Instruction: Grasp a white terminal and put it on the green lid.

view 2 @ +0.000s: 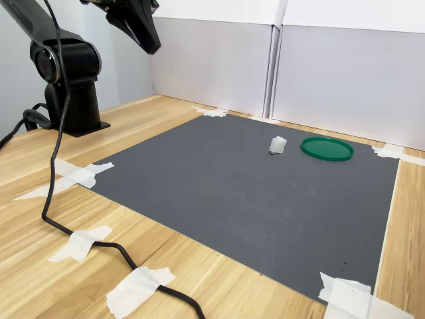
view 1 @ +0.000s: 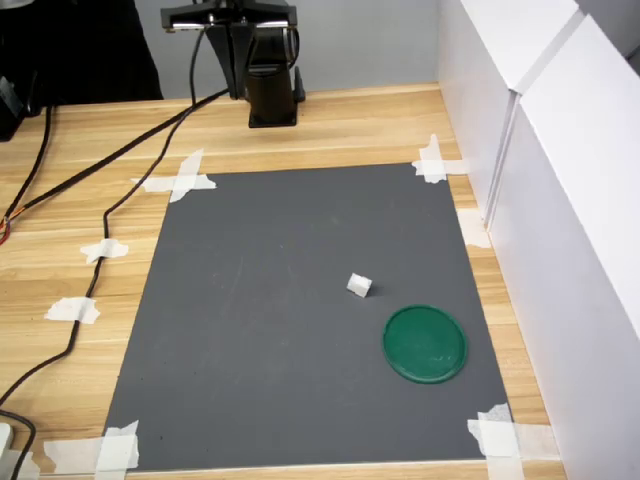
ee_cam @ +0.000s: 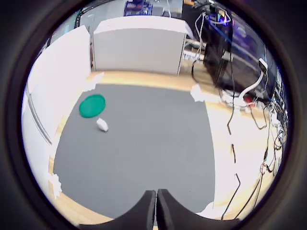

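A: How many things lie on the dark grey mat [view 1: 260, 330]?

B: Two. One white terminal [view 1: 360, 285] and one green lid [view 1: 425, 343]. In the first exterior view the terminal sits near the middle of the mat, and the lid is just beside it, nearer to that first exterior view's lower right. They do not touch.

A: Is something inside the lid?

B: No, only its own green floor and raised rim show. The terminal rests on the mat itself.

A: And the gripper [ee_cam: 156, 206]?

B: In the wrist view its two fingers are pressed together, with only a thin line between them, and they hold nothing. It hangs high above the mat's edge nearest the arm's base, well apart from both things.

A: What else is there?

B: White tape strips [view 1: 182, 180] at the mat's corners, a black cable [view 2: 80, 236] across the wooden table [view 1: 350, 125], and white panels [view 2: 345, 73] along two sides
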Action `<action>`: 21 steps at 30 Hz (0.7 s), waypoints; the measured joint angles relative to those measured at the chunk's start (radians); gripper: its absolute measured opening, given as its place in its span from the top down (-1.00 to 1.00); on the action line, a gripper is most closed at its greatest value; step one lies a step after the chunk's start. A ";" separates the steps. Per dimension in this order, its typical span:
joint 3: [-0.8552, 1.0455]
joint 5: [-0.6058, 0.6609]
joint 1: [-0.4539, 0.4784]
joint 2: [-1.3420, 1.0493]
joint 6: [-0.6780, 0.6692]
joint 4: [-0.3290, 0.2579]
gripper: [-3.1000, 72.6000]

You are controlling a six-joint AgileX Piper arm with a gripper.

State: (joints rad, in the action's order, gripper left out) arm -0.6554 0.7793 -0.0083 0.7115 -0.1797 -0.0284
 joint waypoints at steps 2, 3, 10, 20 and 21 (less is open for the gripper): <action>-0.058 0.047 0.000 0.071 0.000 -0.012 0.96; -0.085 0.077 0.000 0.101 0.000 -0.015 0.96; -0.202 0.209 0.000 0.233 -0.029 -0.007 0.96; -0.316 0.260 0.000 0.341 -0.107 -0.066 0.48; -0.322 0.260 0.000 0.356 -0.119 -0.075 0.37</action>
State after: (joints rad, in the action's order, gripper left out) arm -0.9776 1.0397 -0.0083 1.0678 -0.2990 -0.1037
